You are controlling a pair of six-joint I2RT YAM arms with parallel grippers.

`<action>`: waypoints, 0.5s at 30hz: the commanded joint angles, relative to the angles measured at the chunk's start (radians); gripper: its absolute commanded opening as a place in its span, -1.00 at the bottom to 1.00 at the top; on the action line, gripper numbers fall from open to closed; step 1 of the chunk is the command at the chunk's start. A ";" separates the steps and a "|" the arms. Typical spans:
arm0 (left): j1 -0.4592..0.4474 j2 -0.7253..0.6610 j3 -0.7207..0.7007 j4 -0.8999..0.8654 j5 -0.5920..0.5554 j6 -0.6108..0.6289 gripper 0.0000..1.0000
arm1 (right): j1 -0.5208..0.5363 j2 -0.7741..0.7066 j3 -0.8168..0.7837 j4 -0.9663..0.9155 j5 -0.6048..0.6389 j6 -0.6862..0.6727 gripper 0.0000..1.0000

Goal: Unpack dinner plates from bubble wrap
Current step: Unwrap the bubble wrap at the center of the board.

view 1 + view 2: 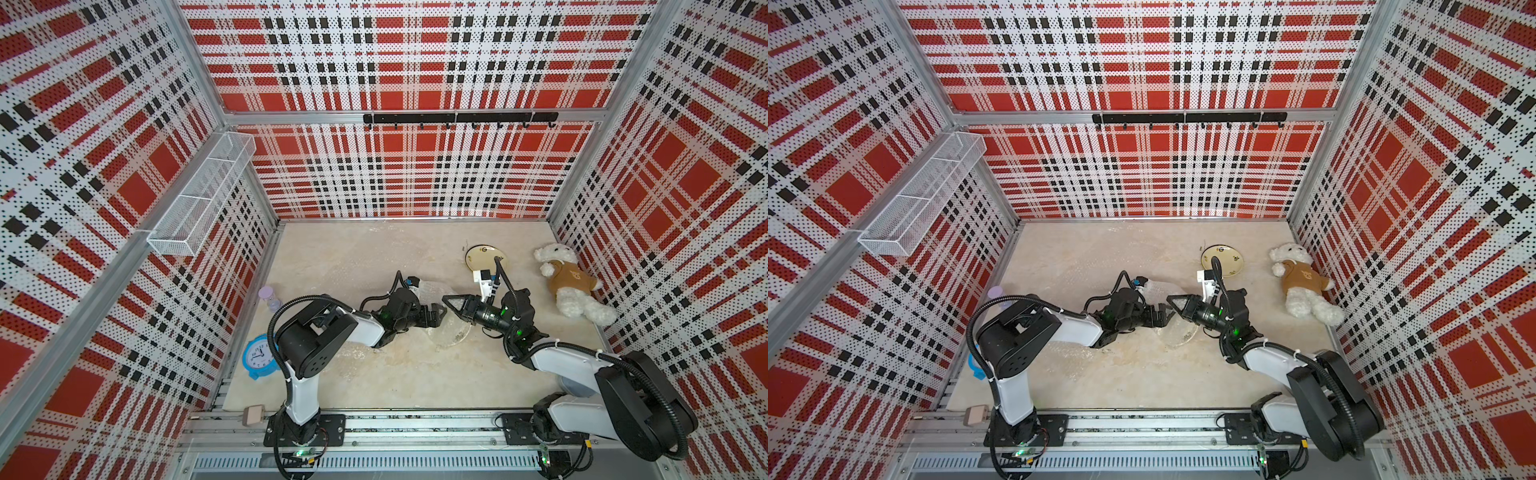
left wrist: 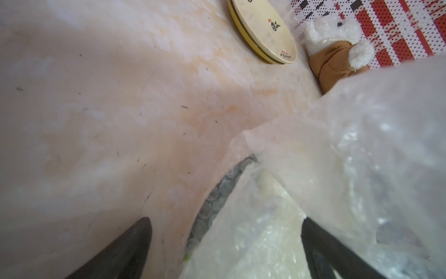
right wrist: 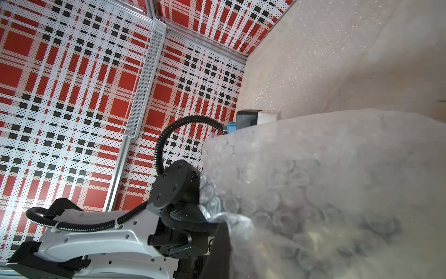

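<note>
Showing both arms meeting over the wrapped plate at mid-desk, well apart from the bear, on the bear's side nearer the left arm. Left hand: jaws spread wide and gripping nothing. In the left wrist view its dark fingers stand either side of a raised flap of wrap. Right hand: closed, tips together, pinching a fold of that wrap, which bunches at its finger in the right wrist view. Wrapped plate: flat on the desk, pale through the clear bubbles, part of the sheet lifted off it. Bare plate: cream, yellow-rimmed, with small motifs, lying unwrapped near the bear, between the bear and the desk's far middle.
</note>
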 commanded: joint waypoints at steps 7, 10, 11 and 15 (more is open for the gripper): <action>0.002 0.061 -0.038 -0.374 -0.015 -0.001 1.00 | -0.019 0.038 0.017 0.011 0.058 -0.053 -1.00; 0.001 0.047 -0.023 -0.403 -0.016 0.010 1.00 | -0.038 0.027 0.021 -0.022 0.065 -0.072 -1.00; 0.002 0.043 -0.017 -0.411 -0.017 0.013 1.00 | -0.045 0.024 0.027 -0.046 0.064 -0.082 -0.99; 0.001 0.025 -0.008 -0.428 -0.021 0.016 1.00 | -0.079 0.023 0.040 -0.068 0.050 -0.099 -0.95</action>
